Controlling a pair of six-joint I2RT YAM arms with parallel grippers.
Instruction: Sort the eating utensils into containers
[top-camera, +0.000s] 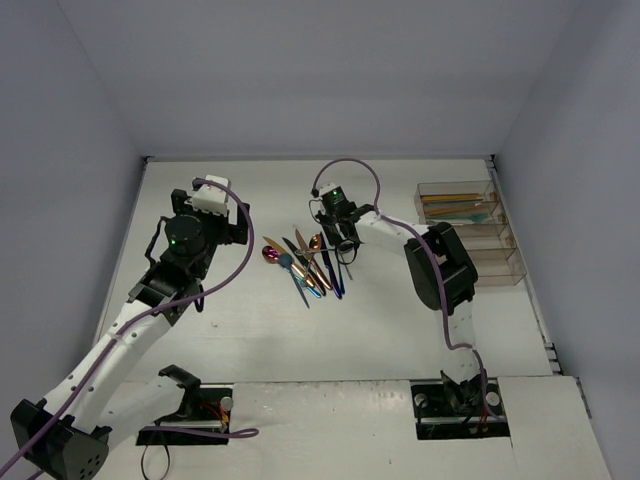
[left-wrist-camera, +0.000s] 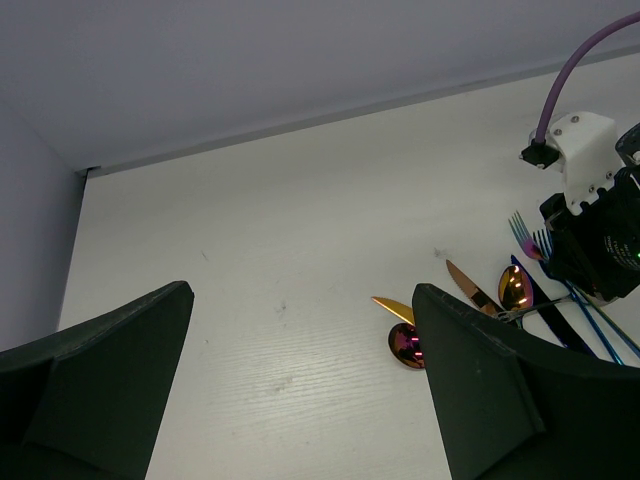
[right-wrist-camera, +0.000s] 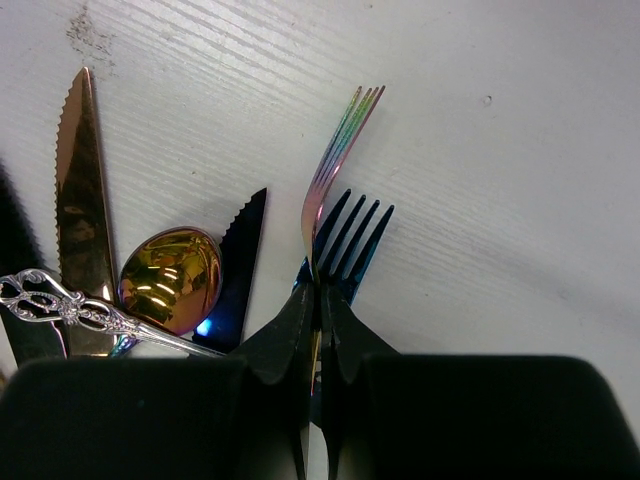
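Right gripper (right-wrist-camera: 320, 300), its arm stretched forward and tipped down over the utensil pile (top-camera: 305, 262) mid-table, pinches the rainbow fork (right-wrist-camera: 338, 160) at its neck. Left gripper (left-wrist-camera: 300, 350) hangs alongside, jaws wide. Clear trays (top-camera: 495, 262) sit far right.

Item: readable markings | Text: none legible | Labels, brands: none legible | Numbers, signs: none legible (the same in the top view and both wrist views)

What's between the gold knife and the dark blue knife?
The bowl of the gold spoon lies between the gold knife and the dark blue knife; the right wrist view shows it.
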